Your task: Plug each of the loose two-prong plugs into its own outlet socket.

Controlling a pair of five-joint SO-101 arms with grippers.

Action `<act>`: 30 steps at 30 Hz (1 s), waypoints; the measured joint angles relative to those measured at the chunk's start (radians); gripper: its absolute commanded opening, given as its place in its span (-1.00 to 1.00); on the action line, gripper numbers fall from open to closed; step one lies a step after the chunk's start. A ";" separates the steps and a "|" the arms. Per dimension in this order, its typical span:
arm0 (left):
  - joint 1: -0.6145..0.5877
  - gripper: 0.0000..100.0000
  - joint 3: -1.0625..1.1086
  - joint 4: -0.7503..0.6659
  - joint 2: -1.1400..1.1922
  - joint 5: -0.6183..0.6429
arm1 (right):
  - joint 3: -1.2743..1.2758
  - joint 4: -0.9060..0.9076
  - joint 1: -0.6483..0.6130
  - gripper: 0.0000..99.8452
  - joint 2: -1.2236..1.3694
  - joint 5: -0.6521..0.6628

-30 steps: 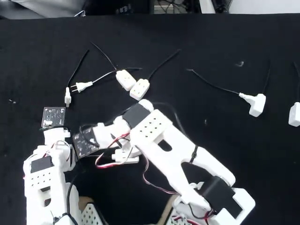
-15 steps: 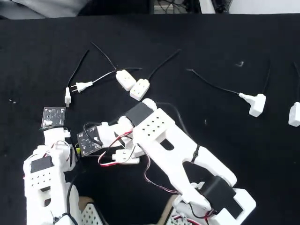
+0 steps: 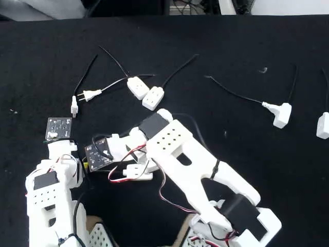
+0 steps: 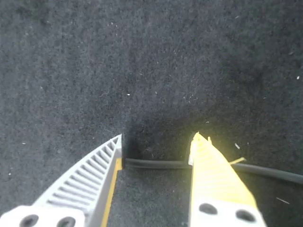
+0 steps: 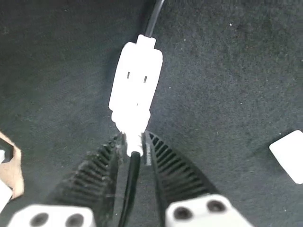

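In the right wrist view my right gripper [image 5: 134, 137] is shut on the rear of a white two-prong plug [image 5: 133, 124]. The plug sits against the end of a white outlet block [image 5: 137, 78], and its black cable runs back between the fingers. From above, that white piece [image 3: 138, 173] lies under the right arm's wrist. My left gripper [image 4: 158, 136] stands open just over the black cloth, with a black cable [image 4: 156, 163] crossing between its fingertips. Two loose plugs [image 3: 85, 95] [image 3: 74, 107] and two more outlet blocks [image 3: 137, 87] [image 3: 153, 98] lie farther back.
A white plug [image 3: 280, 114] joined to a white outlet block lies at the right, and another white piece [image 3: 323, 126] sits at the right edge. The left arm [image 3: 49, 190] stands at the near left beside the right arm's wrist. Black cloth [image 3: 231, 46] covers the table.
The right arm's wrist has shifted and turned slightly, and the white piece under it moved a little with it. The left arm has kept still.
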 measured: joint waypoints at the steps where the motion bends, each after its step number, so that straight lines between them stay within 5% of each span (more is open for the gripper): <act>1: 0.000 -0.54 0.000 0.000 0.000 0.000 | 0.005 -0.002 0.000 -0.98 -0.002 0.000; 30: 0.000 -0.54 0.000 0.000 0.000 0.000 | 0.023 -0.037 -0.035 -0.98 0.069 0.000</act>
